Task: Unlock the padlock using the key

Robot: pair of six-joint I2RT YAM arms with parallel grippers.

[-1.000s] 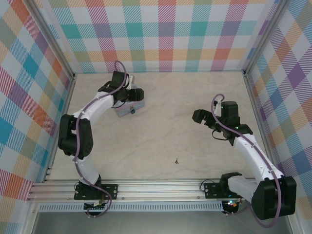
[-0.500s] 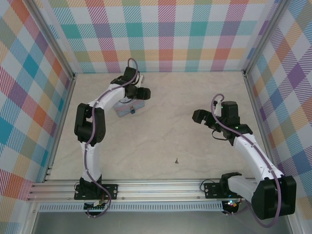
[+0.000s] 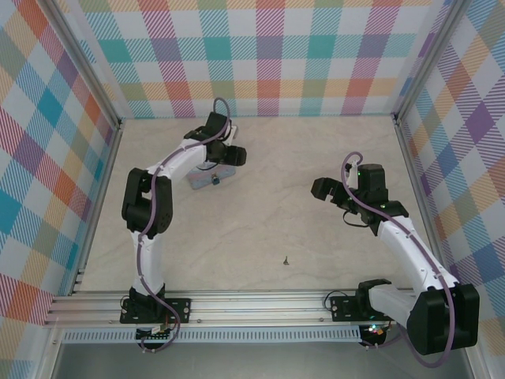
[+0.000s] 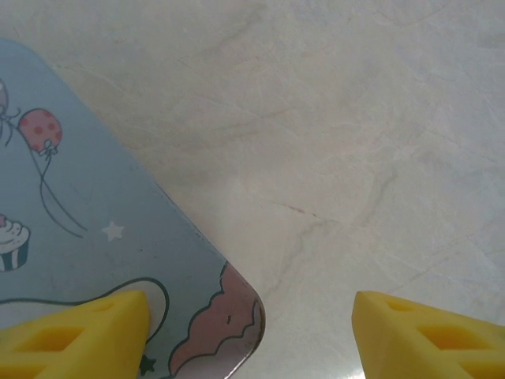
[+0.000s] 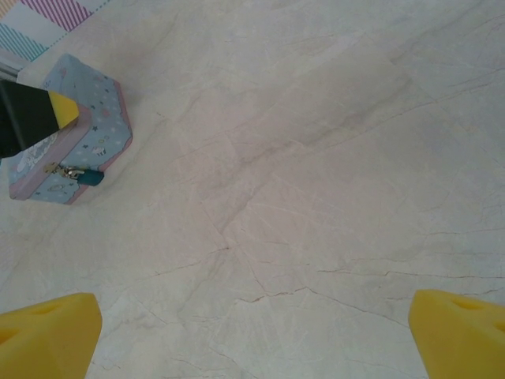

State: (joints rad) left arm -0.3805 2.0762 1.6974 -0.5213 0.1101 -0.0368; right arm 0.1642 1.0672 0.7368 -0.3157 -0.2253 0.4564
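Overhead, the key (image 3: 286, 258) lies alone on the counter (image 3: 260, 221), well apart from the tin (image 3: 207, 177), whose near face carries the padlock (image 3: 215, 181). The left tool (image 3: 227, 153) hovers above the tin, and the right tool (image 3: 334, 202) hangs off to the right.

At the left wrist, the jaws stand spread and pinch nothing, one fingertip over the tin's corner.

At the right wrist, the jaws gape wide and empty.

The key looks light, stiff and thin. Lying flat it is probably slippery, so it is best pinched across its head.
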